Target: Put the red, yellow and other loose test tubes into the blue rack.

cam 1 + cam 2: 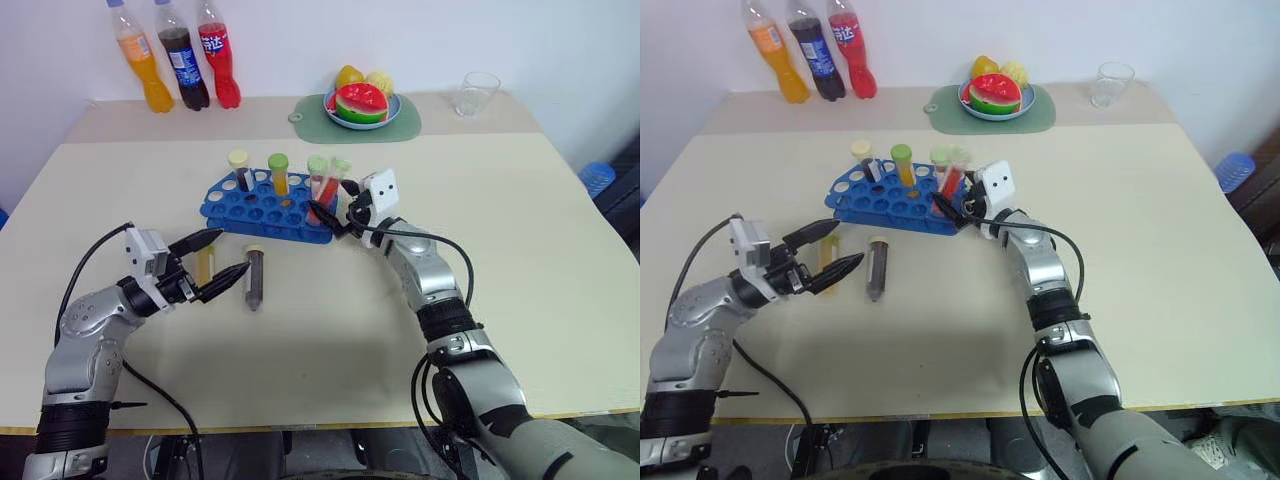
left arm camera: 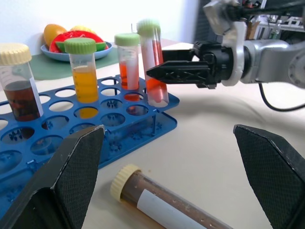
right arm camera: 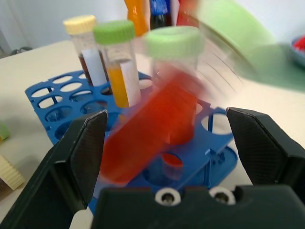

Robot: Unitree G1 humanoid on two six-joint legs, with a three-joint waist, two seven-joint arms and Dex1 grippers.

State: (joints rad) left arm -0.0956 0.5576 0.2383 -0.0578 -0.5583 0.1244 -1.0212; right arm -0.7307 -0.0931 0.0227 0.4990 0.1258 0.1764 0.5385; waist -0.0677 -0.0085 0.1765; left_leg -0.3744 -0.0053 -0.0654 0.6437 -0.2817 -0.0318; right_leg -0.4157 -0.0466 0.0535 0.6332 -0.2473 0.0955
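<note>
Between left hand fingers: nothing; the left hand [image 1: 212, 266] is being held open above the yellow tube [image 1: 204, 266].
Brown tube [image 1: 254, 279]: lying just beside, long axis toward the blue rack [image 1: 262, 206].
Right hand [image 1: 338, 211]: open at the red tube [image 1: 321, 196].

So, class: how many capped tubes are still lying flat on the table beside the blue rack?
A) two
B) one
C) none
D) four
A: a dark brown tube and a yellow-orange tube lie on the table in front of the blue rack.

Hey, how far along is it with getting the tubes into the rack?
Three tubes stand upright in the blue rack. A red tube leans at its corner, between the open right gripper fingers. A brown tube and yellow tube lie on the table by the open left gripper.
</note>
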